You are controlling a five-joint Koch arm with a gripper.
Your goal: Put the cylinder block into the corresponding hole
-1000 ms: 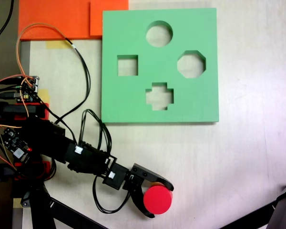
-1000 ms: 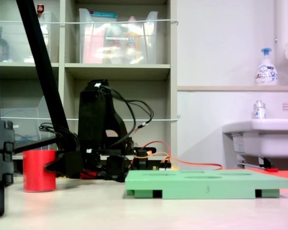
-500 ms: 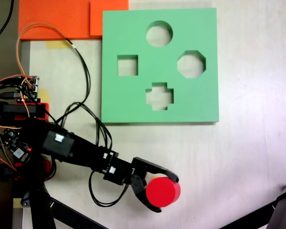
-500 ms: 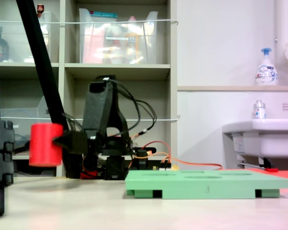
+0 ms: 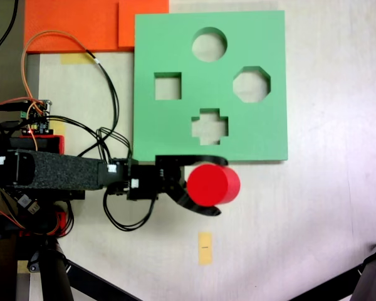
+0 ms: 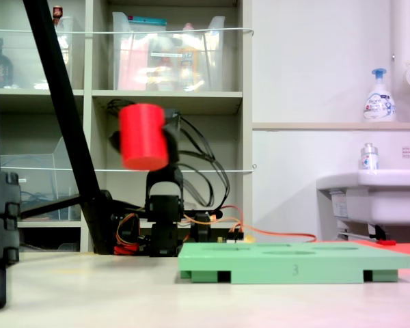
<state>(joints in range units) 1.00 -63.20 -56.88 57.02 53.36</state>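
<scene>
The end effector [image 5: 203, 184] is clamped on the cylinder block [image 5: 214, 185], its two curved black jaws wrapped around the red foam from the first exterior view's left. In the second exterior view the cylinder block [image 6: 143, 136] hangs high in the air, well clear of the tabletop [image 6: 123, 287], a little blurred, with the black arm [image 6: 165, 205] behind and below it. Seen from above in the first exterior view, the block sits just off the near edge of the green foam board [image 5: 175, 135], below the cross-shaped cut-out [image 5: 209, 126]. The corresponding hole [image 5: 209, 44], the round cut-out, lies near the board's far edge and is empty. A square cut-out [image 5: 167, 86] and an octagonal cut-out [image 5: 251, 84] lie between. A small yellow tape strip [image 5: 204, 248] lies on the tabletop below the block. Orange foam [image 5: 81, 25] lies beside the board's upper left corner.
</scene>
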